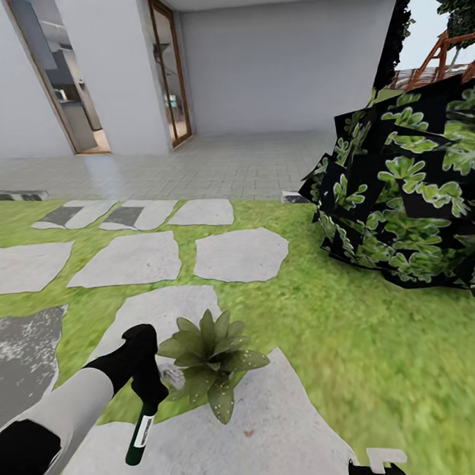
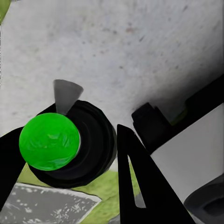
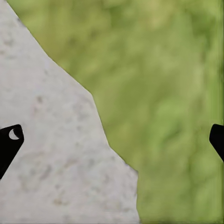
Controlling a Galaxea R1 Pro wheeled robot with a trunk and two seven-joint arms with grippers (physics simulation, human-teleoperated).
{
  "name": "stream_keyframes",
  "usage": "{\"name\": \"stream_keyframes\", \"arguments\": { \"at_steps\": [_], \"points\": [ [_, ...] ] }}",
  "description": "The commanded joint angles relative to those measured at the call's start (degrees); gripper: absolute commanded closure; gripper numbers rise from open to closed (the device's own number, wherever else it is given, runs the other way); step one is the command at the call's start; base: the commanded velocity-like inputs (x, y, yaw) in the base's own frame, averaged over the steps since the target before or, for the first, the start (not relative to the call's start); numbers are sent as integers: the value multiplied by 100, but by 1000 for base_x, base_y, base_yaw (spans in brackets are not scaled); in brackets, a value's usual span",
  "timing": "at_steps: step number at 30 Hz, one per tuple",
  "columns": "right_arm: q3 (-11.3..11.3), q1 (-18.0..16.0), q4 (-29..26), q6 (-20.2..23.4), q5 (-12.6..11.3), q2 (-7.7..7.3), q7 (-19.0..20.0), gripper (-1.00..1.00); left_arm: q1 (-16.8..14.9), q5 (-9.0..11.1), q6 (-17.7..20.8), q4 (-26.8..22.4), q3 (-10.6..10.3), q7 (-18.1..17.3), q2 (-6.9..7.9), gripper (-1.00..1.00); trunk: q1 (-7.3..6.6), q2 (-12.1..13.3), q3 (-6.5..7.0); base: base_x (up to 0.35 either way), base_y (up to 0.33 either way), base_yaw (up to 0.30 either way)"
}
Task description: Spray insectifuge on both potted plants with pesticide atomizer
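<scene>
Nearest the head camera, the left arm [image 1: 59,421] reaches in from the lower left, its pincer [image 1: 143,371] clenched around the atomizer [image 1: 141,430], a dark green bottle with a white label that hangs below the grip over a pale stone [image 1: 275,430]. From the left wrist, black fingers [image 2: 140,186] flank the bottle's round black body and bright green end [image 2: 49,141], with a small grey cone that looks like the nozzle [image 2: 65,95] jutting past it, aimed at stone rather than leaves. Low at the right, the right pincer [image 3: 112,135] hangs released and empty, its black tips wide apart over the edge where stone meets grass [image 3: 177,93].

Just right of the atomizer sits one plant [image 1: 210,361], a low rosette of broad pointed leaves, growing at the seam between two stones. Spraying it well appears to call for turning the wrist so the nozzle faces the rosette, then sweeping across it from near leaves to far, since full cover is the aim. Holding back a little should let the spray spread and keep the bottle off the foliage.

Farther off lie more stepping stones [image 1: 242,255], a big dark shrub [image 1: 409,194] at right, and the paved patio [image 1: 213,162] before the house wall [image 1: 284,61]. One plant is yet to be found.
</scene>
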Motion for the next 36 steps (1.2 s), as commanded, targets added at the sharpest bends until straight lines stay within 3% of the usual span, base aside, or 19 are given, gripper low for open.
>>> {"name": "stream_keyframes", "arguments": {
  "at_steps": [1,6,19,30,36],
  "points": [
    [48,-2,-1,-10,-44,0,-16,-100,-2,-39,54,-14,-13,-56,25,100,-1,-2,-5,0,0,-52],
    [57,-3,6,-10,-22,-6,-6,-100,-28,-39,45,-21,-14,-56,20,100,-1,-2,-5,0,48,-14],
    [55,-3,-1,-10,-33,-2,-19,-100,-63,-46,54,-22,-46,-56,-40,100,-1,-2,-5,-93,274,-10],
    [48,-3,-1,-10,-36,-44,-17,-100,-3,-54,48,-22,-52,-42,-35,100,-1,-2,-5,42,184,-281],
    [49,-3,-1,-10,-36,-61,-16,-100,-68,-229,31,-22,-45,-78,-43,100,-1,-2,-5,4,3,-237]
  ]
}}
